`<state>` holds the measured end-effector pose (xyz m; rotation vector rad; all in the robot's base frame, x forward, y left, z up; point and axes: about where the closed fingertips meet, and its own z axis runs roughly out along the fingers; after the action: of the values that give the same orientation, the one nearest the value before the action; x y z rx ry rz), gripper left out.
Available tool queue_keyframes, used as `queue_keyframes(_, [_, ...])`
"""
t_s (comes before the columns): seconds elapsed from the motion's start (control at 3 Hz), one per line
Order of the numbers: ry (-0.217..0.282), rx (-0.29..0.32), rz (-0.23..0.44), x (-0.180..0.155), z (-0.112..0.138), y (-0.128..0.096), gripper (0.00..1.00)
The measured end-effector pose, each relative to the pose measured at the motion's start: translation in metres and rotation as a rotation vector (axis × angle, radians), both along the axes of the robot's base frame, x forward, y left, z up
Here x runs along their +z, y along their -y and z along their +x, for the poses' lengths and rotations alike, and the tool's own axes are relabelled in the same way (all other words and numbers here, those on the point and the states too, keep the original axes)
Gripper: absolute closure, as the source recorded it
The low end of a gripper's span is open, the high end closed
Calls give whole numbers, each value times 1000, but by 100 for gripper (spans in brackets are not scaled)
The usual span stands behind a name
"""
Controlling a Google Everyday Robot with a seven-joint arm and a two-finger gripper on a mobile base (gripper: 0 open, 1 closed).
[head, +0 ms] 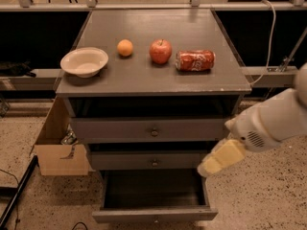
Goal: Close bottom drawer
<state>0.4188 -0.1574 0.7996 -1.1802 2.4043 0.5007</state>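
Note:
The bottom drawer [154, 213] of the grey cabinet is pulled out toward me, its flat grey front panel low in the view and its inside dark and empty. The middle drawer [153, 160] and top drawer [153, 129], each with a small round knob, sit above it. My gripper [213, 163] hangs at the cabinet's right front corner, level with the middle drawer and above the bottom drawer's right side, touching nothing that I can see. Its pale yellow fingers [221, 156] point down-left.
On the cabinet top [153, 78] stand a white bowl [84, 61], an orange [125, 47], a red apple [160, 51] and a crushed red can [194, 60]. An open cardboard box [57, 147] sits on the floor left of the cabinet. A dark pole [17, 191] lies at lower left.

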Motion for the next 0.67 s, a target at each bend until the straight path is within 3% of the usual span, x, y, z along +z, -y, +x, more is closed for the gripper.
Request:
queue_keyframes(0.33, [-22,-45,-57,-63,29,-19,0])
queue_keyframes(0.67, [-13,-65,-67,-71,39,-23,0])
